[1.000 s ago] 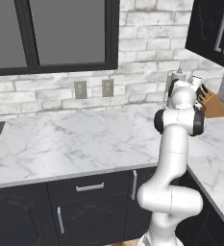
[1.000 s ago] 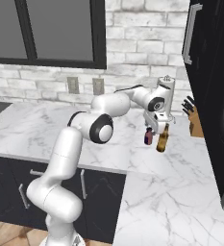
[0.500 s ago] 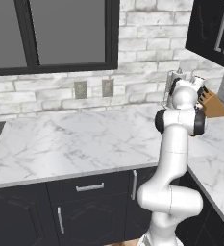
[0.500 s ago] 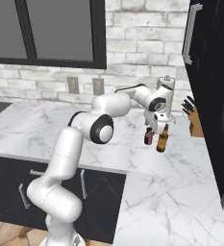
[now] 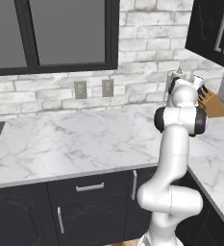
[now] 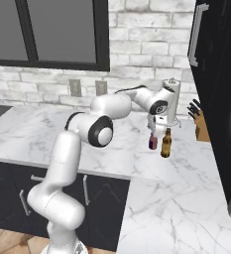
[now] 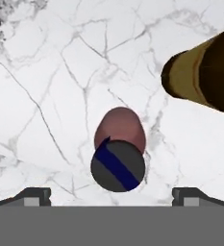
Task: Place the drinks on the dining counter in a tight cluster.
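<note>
Across the kitchen corner: 1 white grey-veined marble counter [image 6: 186,198] over dark cabinets with silver handles [image 5: 89,187], 1 pale brick wall [image 6: 146,44] carrying 2 grey outlets [image 5: 80,89], 1 dark-framed window [image 5: 60,33]. Then 1 white paper-towel roll [image 6: 172,101] upright near the wall, and 1 wooden knife block [image 6: 201,126] with dark handles to its right.

Standing on the marble just in front of the roll: 2 drinks, just beside each other and apart. First, 1 taller brown glass bottle [image 6: 166,144], upright, amber-dark with a narrow neck; seen from the hand camera as a brown cylinder [image 7: 205,77] at upper right. Second, 1 short dark maroon can [image 6: 153,143] to its left, upright, rounded maroon body with a dark grey lid crossed by a blue stripe [image 7: 118,163].

Directly above the maroon can: 1 two-finger gripper [image 6: 153,130], jaws spread wide, nothing held, 2 dark fingertips [image 7: 34,194] flanking the can well clear of its sides.
</note>
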You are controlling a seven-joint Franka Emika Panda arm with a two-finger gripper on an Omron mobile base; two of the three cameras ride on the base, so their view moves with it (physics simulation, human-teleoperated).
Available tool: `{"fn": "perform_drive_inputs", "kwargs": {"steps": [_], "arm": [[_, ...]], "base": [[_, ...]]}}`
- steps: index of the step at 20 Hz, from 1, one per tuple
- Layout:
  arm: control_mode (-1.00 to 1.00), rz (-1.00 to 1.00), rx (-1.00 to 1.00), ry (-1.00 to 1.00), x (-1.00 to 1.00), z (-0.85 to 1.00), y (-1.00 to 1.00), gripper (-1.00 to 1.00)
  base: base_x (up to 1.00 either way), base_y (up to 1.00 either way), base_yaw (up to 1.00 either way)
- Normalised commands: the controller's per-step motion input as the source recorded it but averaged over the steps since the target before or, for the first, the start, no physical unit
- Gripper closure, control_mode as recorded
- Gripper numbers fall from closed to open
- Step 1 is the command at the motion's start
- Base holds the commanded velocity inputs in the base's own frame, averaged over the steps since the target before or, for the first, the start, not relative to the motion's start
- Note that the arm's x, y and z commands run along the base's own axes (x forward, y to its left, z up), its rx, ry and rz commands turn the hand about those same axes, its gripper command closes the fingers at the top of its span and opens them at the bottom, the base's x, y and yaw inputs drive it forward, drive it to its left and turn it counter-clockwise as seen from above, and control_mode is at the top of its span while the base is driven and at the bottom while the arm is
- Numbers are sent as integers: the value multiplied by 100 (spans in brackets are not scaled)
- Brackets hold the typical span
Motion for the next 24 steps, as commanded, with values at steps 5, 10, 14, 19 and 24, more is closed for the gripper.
{"fn": "perform_drive_inputs", "kwargs": {"steps": [5, 10, 14, 19, 24], "arm": [[-100, -6, -2, 0, 0, 0, 36, -100], [-100, 0, 0, 0, 0, 5, -5, -100], [-100, 0, -3, 0, 0, 21, -9, -100], [-100, 0, -11, 1, 0, 39, 0, -100], [-100, 0, -17, 10, 0, 15, 0, -100]], "base": [[0, 0, 0], [0, 0, 0], [0, 0, 0], [0, 0, 0], [0, 0, 0]]}}
